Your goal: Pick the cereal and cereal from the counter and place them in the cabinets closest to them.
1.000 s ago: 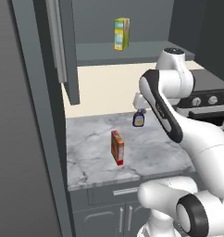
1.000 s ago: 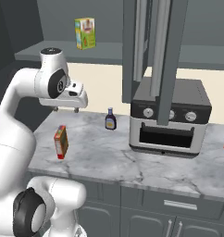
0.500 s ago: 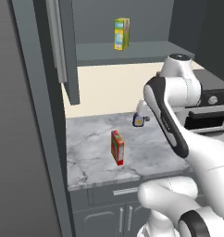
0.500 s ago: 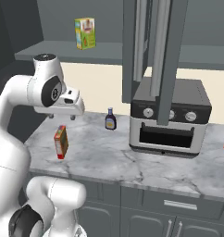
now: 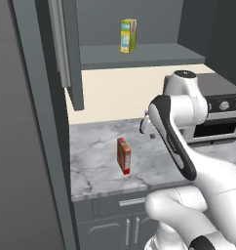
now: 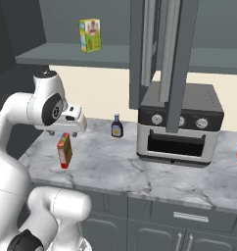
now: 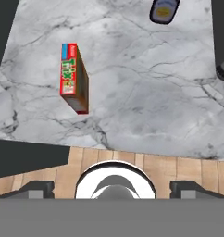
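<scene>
While the red cereal box (image 5: 123, 155) stands upright on the counter (image 5: 95, 168), L base view has the other box (image 5: 127, 35) on the cabinet shelf (image 5: 139, 55). R base: gripper (image 6: 59, 133) above the red box. Hand view: fingers (image 7: 36, 189) wide apart, holding nothing.

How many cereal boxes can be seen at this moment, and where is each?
2. One cereal box stands upright on the open cabinet shelf. The slim red cereal box stands on the marble counter, left of the dark bottle. Others may be hidden behind cabinet doors.
</scene>
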